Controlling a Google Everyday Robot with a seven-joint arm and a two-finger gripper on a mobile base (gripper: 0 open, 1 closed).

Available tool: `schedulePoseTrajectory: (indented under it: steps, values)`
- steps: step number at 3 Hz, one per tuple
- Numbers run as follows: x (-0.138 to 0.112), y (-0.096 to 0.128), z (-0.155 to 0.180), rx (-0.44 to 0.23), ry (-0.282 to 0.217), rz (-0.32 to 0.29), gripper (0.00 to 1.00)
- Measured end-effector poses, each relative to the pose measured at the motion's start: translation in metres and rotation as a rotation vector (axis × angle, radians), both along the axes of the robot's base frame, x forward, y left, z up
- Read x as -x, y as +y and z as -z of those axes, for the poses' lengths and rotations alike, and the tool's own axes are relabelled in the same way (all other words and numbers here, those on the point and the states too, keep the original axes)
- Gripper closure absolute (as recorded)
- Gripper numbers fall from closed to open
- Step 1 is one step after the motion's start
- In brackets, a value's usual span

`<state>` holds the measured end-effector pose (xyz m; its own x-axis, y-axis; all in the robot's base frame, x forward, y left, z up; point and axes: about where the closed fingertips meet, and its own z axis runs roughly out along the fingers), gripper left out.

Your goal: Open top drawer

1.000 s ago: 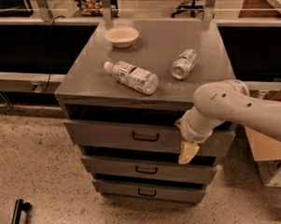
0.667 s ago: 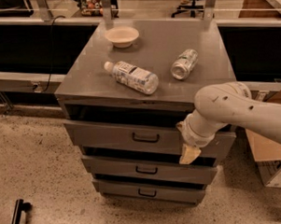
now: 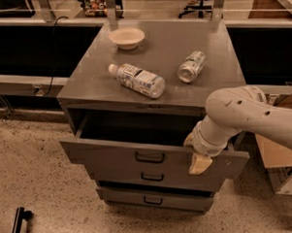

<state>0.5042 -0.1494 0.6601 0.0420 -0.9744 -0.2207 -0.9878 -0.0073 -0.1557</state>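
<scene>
The top drawer [image 3: 118, 156] of the grey metal cabinet stands pulled out, its dark interior showing behind the front panel and its black bar handle [image 3: 149, 157] at centre. My gripper [image 3: 198, 161] straddles the top edge of the drawer's front panel, to the right of the handle, cream fingertips pointing down. The white arm comes in from the right. The gripper is not on the handle. Two shorter drawers with black handles sit below, shut.
On the cabinet top [image 3: 164, 88] lie a plastic bottle [image 3: 138, 80] on its side, a silver can [image 3: 191, 67] on its side and a pale bowl [image 3: 127, 37] at the back. A cardboard box [image 3: 279, 166] stands on the floor at the right.
The top drawer has slid further out towards me, showing more of its interior. My gripper has stayed by the right part of the front panel.
</scene>
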Motion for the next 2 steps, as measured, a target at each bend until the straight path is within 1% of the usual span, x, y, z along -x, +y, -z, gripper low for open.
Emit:
schedulePoseTrajectory:
  steps: [1,2]
  values:
    - [0.0125,0.0010,-0.0096,-0.025,0.010,-0.047,0.27]
    - [0.0177,0.0020,-0.0092,-0.029,0.008,-0.112,0.04]
